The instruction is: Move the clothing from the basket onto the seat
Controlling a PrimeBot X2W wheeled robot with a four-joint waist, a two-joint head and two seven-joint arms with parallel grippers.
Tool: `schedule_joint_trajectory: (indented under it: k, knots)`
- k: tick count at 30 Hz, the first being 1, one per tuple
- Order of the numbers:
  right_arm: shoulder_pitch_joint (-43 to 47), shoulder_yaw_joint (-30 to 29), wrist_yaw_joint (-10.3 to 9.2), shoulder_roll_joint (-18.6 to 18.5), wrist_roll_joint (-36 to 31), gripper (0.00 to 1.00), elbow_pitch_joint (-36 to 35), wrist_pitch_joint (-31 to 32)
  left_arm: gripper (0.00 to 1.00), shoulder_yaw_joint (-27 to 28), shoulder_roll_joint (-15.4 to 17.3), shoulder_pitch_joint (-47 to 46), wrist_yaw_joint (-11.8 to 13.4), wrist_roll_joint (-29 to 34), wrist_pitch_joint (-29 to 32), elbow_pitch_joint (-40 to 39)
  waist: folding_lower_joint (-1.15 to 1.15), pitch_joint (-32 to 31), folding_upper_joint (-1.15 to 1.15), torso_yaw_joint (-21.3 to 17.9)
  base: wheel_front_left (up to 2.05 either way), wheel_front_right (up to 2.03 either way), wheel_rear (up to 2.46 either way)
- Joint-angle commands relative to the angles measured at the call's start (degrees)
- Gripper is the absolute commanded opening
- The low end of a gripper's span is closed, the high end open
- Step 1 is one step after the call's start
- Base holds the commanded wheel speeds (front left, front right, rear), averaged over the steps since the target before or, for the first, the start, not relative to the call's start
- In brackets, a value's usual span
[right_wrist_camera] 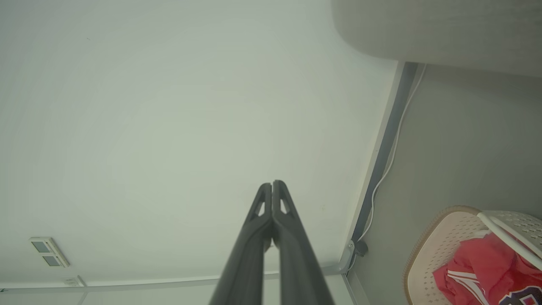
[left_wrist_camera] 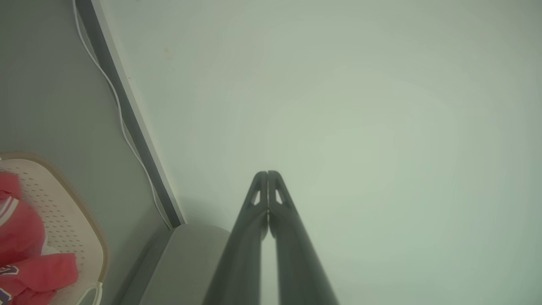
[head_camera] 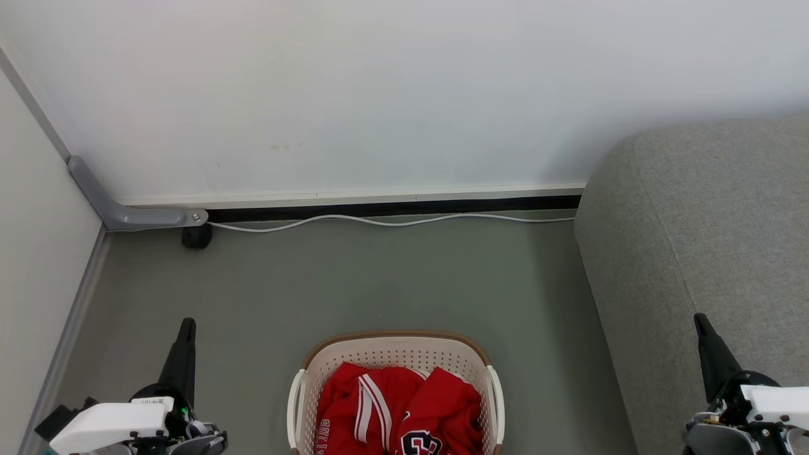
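Fingers [left_wrist_camera: 250, 237] of both grippers: pressed together, empty, aimed at the wall [head_camera: 404, 95].
Clothing [head_camera: 395, 404] heaped in basket [head_camera: 392, 341] between left gripper [head_camera: 188, 325] and right gripper [head_camera: 699, 319]; seat [head_camera: 708, 240] beside the right. Likely risk: closed tips shove cloth rather than pinch it, or tip the basket.

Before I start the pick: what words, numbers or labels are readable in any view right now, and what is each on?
Large black, white-edged character on the red jersey in the basket: cut off by the frame, perhaps "C", not sure.
Small white lettering along the jersey's left edge: too small and cropped to read.
White sticker behind the left hand: print too small to read.
No other text.
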Motion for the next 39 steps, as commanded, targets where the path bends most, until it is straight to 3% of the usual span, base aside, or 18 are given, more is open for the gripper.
schedule_joint_trajectory:
  k: [1, 15, 16, 28, 39]
  knots:
    - [-2.09, 1.02, 0.81, -0.78, 0.61, 0.0, -1.71, 0.47, 0.0, 1.9, 0.55, -3.32, -0.43, 0.22, 0.38, -1.46, 0.0, 0.0, 0.0, 0.0, 0.0, 0.0, 0.0]
    - [-2.09, 1.03, 0.81, -0.78, 0.62, 0.0, -1.71, 0.46, 0.0, 1.91, 0.55, -3.33, -0.43, 0.23, 0.39, -1.46, 0.0, 0.0, 0.0, 0.0, 0.0, 0.0, 0.0]
    - [0.0, 0.0, 0.0, 0.0, 0.0, 1.0, 0.0, 0.0, 1.0, 0.0, 0.0, 0.0, 0.0, 0.0, 0.0, 0.0, 0.0, 0.0, 0.0, 0.0, 0.0, 0.0, 0.0]
    - [0.68, 0.64, -0.14, 0.6, -0.17, 1.0, 2.72, 0.13, 1.0, -0.98, -0.88, 0.59, 0.04, 0.02, -1.15, 3.43, 0.13, 0.03, 0.0, -0.03, 0.0, 0.0, 0.0]
    - [-1.42, 1.85, -0.05, -0.6, -1.34, 1.0, 2.46, -0.61, 1.0, -1.92, -0.75, -1.71, 0.0, 1.48, -3.01, 4.31, 0.01, 0.38, 0.0, -0.11, 0.0, 0.0, 0.0]
